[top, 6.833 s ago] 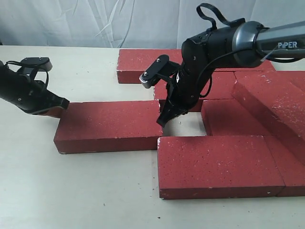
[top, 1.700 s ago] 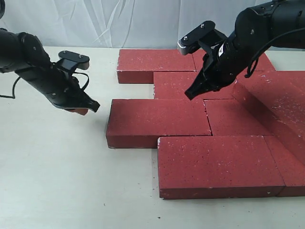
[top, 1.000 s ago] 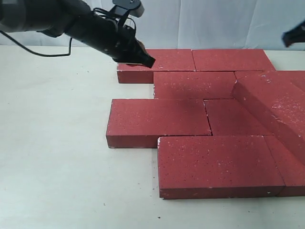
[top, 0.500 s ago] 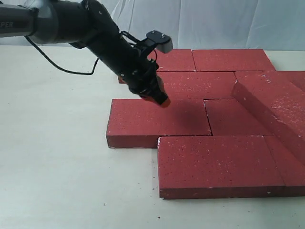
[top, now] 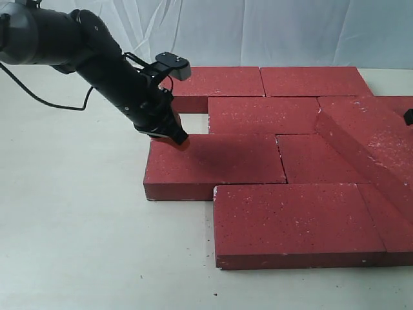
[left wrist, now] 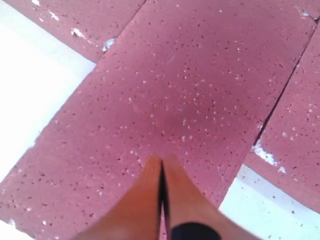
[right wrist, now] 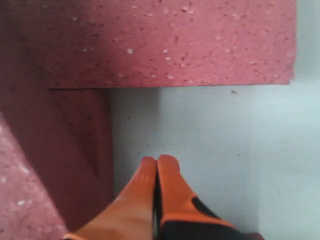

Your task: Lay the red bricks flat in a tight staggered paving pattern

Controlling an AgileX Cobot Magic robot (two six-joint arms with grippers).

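Observation:
Several red bricks lie flat in staggered rows on the table (top: 77,213). The third-row left brick (top: 219,161) sticks out to the left past the front brick (top: 297,223). At the right, one brick (top: 368,139) leans tilted with its upper edge raised over its neighbours. My left gripper (top: 178,139) is shut and empty, its tips at the far left corner of the third-row brick (left wrist: 190,90). The wrist view shows the left gripper (left wrist: 161,160) right over that brick's top. My right gripper (right wrist: 158,161) is shut and empty over bare table beside a brick (right wrist: 170,40). Only a dark sliver of it (top: 408,117) shows at the right edge.
A white cloth backdrop (top: 258,32) hangs behind the table. Bare tabletop lies left of and in front of the bricks. A small gap of table (top: 192,123) sits between the back-row brick (top: 213,81) and the third-row brick.
The left gripper has slid left along the third-row brick's far edge, from its middle to its left corner. The right arm, out of view half a second ago, now just shows at the right edge.

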